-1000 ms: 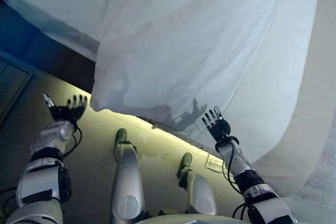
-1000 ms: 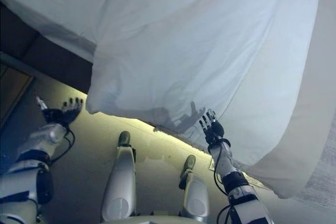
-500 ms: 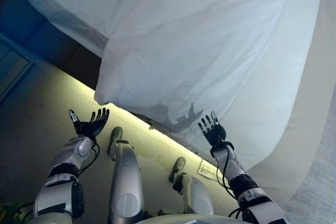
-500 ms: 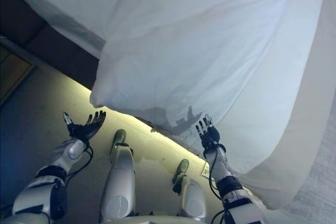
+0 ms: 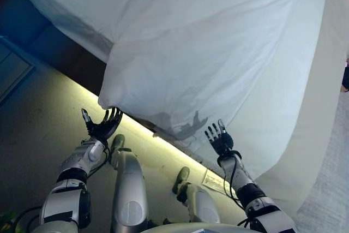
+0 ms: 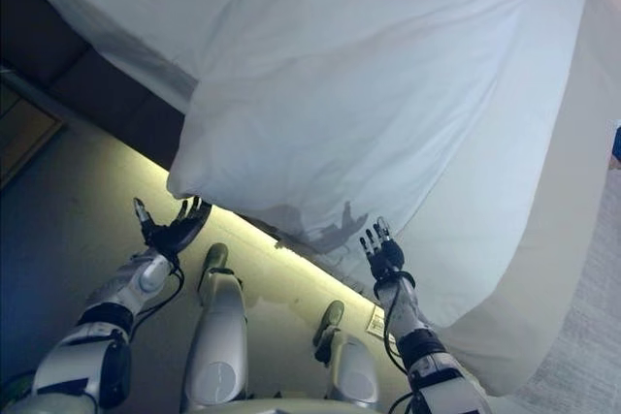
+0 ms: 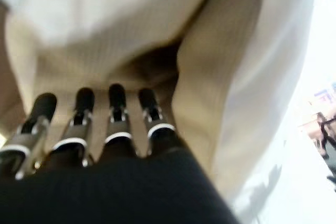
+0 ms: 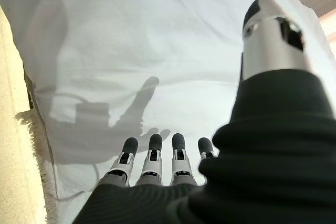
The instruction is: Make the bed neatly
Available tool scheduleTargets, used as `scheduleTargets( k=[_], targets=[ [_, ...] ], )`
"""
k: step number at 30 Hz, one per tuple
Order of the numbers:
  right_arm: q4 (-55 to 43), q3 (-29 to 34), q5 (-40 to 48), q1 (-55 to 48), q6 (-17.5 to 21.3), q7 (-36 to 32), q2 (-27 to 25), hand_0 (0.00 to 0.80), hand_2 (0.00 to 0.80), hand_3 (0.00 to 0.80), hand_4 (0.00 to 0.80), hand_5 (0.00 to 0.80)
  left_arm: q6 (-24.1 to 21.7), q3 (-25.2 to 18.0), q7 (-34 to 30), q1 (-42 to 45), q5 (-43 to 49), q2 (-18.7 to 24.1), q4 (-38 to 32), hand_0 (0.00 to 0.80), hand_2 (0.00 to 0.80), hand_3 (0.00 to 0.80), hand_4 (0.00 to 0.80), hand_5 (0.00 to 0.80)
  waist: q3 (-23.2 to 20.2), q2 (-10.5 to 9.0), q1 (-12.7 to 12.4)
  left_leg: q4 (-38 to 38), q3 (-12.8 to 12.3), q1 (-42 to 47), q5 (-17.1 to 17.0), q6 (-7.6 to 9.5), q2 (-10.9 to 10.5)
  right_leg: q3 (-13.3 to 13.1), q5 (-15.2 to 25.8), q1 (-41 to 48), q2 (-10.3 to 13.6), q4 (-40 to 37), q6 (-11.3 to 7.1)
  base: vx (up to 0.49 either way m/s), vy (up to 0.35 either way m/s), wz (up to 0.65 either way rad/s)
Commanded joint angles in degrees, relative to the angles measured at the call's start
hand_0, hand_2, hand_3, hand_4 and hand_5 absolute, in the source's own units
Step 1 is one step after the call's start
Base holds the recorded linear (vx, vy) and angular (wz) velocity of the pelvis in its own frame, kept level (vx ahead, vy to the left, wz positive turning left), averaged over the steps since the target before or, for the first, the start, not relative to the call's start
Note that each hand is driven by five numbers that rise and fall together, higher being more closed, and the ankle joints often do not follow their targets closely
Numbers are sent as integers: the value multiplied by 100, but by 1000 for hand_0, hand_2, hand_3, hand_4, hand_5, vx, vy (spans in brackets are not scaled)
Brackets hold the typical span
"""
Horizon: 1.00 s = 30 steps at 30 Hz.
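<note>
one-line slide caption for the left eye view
Both open hands, left hand and right hand, reach toward the white sheet hanging over the bed's edge.

left hand (image 5: 103, 126) raised in towards hanging corner of white duvet (image 5: 218, 53), seemingly just under its edge

One white duvet (image 5: 218, 47), two robot hands (image 5: 102, 128) (image 5: 221, 140).

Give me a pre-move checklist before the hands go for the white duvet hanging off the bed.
1. Left hand open, holding nothing: ok.
2. Right hand open, fingers straight: ok.
3. Left hand below the duvet's hanging corner, not gripping it: ok.
4. Right hand at the duvet edge; contact: cannot tell.
5. Duvet lying square on the bed: not ok, it droops over the side towards the floor.
</note>
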<state>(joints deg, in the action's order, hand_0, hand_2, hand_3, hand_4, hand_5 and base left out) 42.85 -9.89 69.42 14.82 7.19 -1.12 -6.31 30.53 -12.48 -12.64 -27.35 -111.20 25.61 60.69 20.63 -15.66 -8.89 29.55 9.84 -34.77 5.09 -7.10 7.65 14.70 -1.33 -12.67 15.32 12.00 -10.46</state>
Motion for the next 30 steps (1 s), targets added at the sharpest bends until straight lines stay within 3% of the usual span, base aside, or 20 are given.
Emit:
scheduleTargets(
  k=[1, 3, 5, 6, 9, 12, 14, 18, 20, 23, 27, 30],
  targets=[
    [-233, 246, 92, 3, 236, -134, -104, 0, 0, 0, 0, 0, 150, 115, 55, -398, -180, 70, -57, 0, 0, 0, 0, 0, 127, 59, -96, -472, -295, 681, 164, 314, 152, -321, 1167, -437, 168, 73, -201, 0, 0, 0],
    [-242, 218, 102, 6, 256, -150, -78, 0, 0, 0, 0, 0, -53, 187, 306, -508, -180, 139, -168, 0, 0, 0, 0, 0, 125, 39, -80, -480, -314, 681, 157, 315, 160, -327, 1180, -443, 158, 69, -202, 0, 0, 0],
    [-250, 188, 141, 37, 253, -159, -79, 0, 0, 0, 0, 0, -601, 435, 1128, -614, -180, 409, -468, 0, 0, 0, 0, 0, 116, 22, -55, -495, -337, 694, 153, 313, 165, -327, 1203, -449, 152, 58, -196, -14, -20, -4],
    [-257, 163, 186, 47, 272, -141, -74, 0, 0, 0, 0, 0, -966, 624, 1585, -693, 312, 577, -575, 0, 0, 0, 0, 0, 117, 18, -45, -489, -344, 691, 153, 323, 154, -329, 1220, -474, 157, 76, -193, -1, -17, -6],
    [-254, 159, 223, 123, 248, -55, -125, 0, 0, 0, 0, 0, -1813, 820, 1754, -836, 2671, 690, -339, 0, 0, 0, 0, 0, 128, 68, -9, -488, -366, 690, 125, 347, 101, -336, 1251, -516, 185, 118, -192, -5, 7, -2],
    [-349, 178, 273, 257, 141, 119, -280, 0, 0, 0, 0, 0, -3023, 1162, 2045, -782, 5534, 788, -203, 0, 0, 0, 0, 0, 199, 183, 3, -503, -377, 691, 59, 374, 3, -322, 1219, -557, 222, 125, -181, -48, 54, 4],
    [-450, 235, 256, 227, 126, 178, -352, 0, 0, 0, 0, 0, -3543, 1270, 2371, -533, 6347, 704, -373, 0, 0, 0, 0, 0, 249, 261, -27, -517, -374, 679, 14, 378, -57, -291, 1196, -560, 250, 98, -179, -57, 64, 4],
    [-682, 378, 206, 34, 183, 239, -444, 0, 0, 0, 0, 0, -4723, 1511, 3891, 301, 8181, 477, -1137, 0, 0, 0, 0, 0, 388, 390, -167, -580, -298, 654, -73, 366, -173, -208, 1148, -575, 316, 96, -163, -46, 44, 6],
    [-696, 430, 254, -67, 239, 192, -462, 0, 0, 0, 0, 0, -4885, 1603, 4771, 523, 9270, 498, -1414, 0, 0, 0, 0, 0, 418, 412, -241, -618, -263, 652, -98, 357, -195, -147, 1134, -577, 345, 102, -159, -23, -7, 5],
    [-596, 440, 327, -78, 350, 85, -435, 0, 0, 0, 0, 0, -4703, 1773, 5820, 613, 10389, 610, -1491, 0, 0, 0, 0, 0, 424, 400, -328, -632, -238, 635, -112, 340, -221, -62, 1149, -580, 378, 123, -157, -22, -20, 6],
    [-361, 353, 371, 136, 418, 46, -419, 0, 0, 0, 0, 0, -4294, 2089, 6538, 421, 11523, 713, -1346, 0, 0, 0, 0, 0, 420, 357, -358, -578, -229, 596, -100, 311, -181, -2, 1149, -651, 411, 228, -137, -17, 16, 6],
    [-282, 284, 421, 261, 414, 45, -464, 0, 0, 0, 0, 0, -4122, 2347, 6685, 224, 11973, 777, -1248, 0, 0, 0, 0, 0, 422, 338, -317, -595, -269, 587, -119, 312, -138, -13, 1189, -732, 425, 294, -129, -26, 54, 1]
  ],
)
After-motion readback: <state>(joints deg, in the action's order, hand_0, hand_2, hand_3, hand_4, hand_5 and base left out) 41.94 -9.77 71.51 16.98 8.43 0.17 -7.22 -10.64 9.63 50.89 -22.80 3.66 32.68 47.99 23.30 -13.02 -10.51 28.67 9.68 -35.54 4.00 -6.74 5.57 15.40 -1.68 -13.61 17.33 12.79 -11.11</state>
